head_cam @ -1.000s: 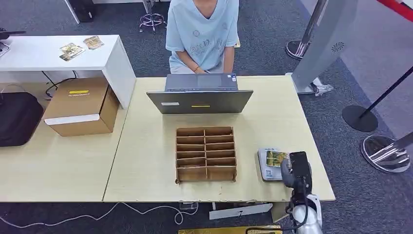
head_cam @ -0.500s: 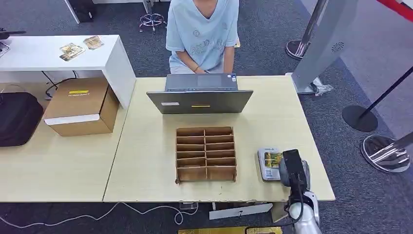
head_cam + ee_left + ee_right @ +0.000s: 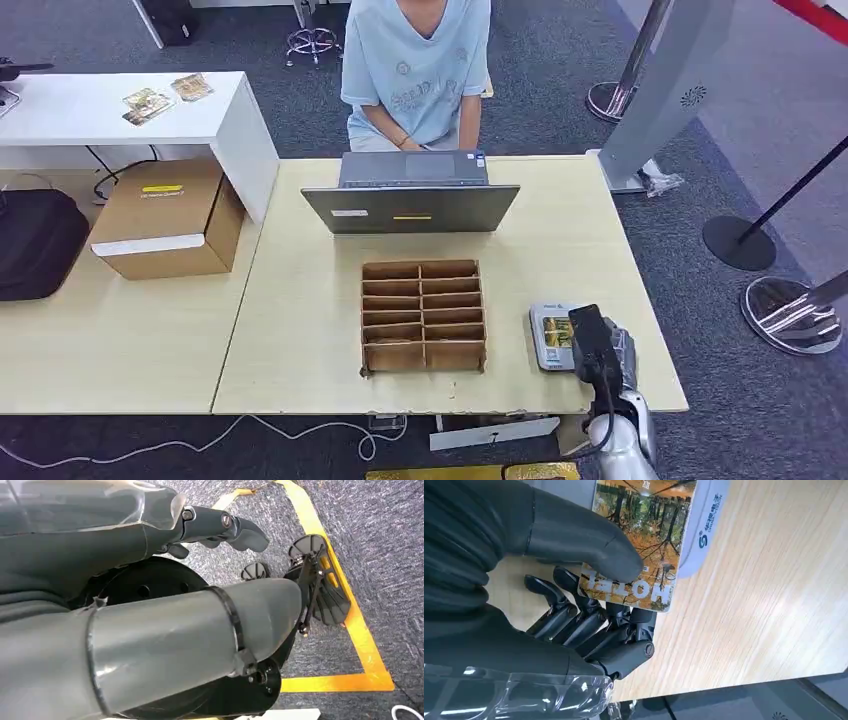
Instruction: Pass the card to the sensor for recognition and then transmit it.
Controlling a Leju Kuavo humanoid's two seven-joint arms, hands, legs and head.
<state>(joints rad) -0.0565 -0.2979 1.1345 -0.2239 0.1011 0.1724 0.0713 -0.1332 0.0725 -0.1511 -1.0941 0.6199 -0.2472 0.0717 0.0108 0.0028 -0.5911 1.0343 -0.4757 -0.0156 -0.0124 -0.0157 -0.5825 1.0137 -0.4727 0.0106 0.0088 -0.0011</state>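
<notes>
Now the right hand (image 3: 598, 345), pinching the card (image 3: 639, 545), has slid further over the sensor (image 3: 547, 337); left hand (image 3: 220, 527) hangs empty.

Right hand (image 3: 574, 605) reaching forward over the table's near right corner, thumb (image 3: 589, 545) pressed on top and fingers (image 3: 594, 630) curled beneath, pinching; left hand (image 3: 220, 527) hanging floorward, fingers loosely bent.

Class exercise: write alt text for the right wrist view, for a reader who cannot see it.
The robot's right hand pinches a card printed with autumn trees, thumb on top and fingers beneath, holding it over a white card reader on a light wooden table.
</notes>
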